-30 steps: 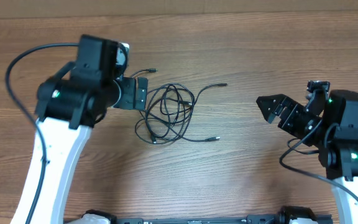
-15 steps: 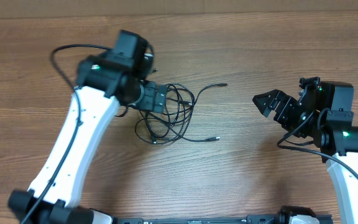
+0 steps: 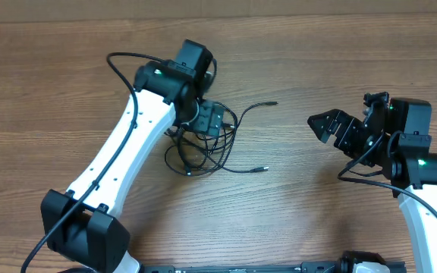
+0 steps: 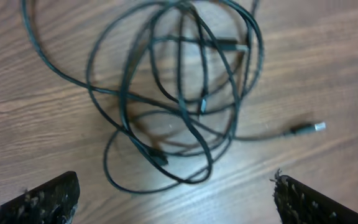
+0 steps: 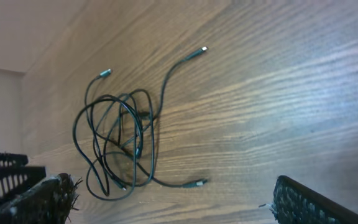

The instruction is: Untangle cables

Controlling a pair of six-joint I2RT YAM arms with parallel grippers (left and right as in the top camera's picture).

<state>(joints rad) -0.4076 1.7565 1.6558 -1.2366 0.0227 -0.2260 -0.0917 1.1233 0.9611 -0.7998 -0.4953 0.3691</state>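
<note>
Cables (image 4: 180, 93): 1 tangle of thin black cords with loose plug ends, lying on wooden table (image 3: 317, 61), centre of the overhead frame. Obstruction: left arm covers the tangle's upper-left edge from above. Left gripper (image 3: 217, 121): fingers spread wide, holding nothing, directly over the tangle. Right gripper (image 3: 322, 129): spread wide, empty, well apart, cables toward frame left of it

My brown wood-grain tabletop (image 3: 332, 45) carries tangle of thin black cables (image 3: 203, 148): loose loops overlapping, small plug ends straying outward on wood.
</note>
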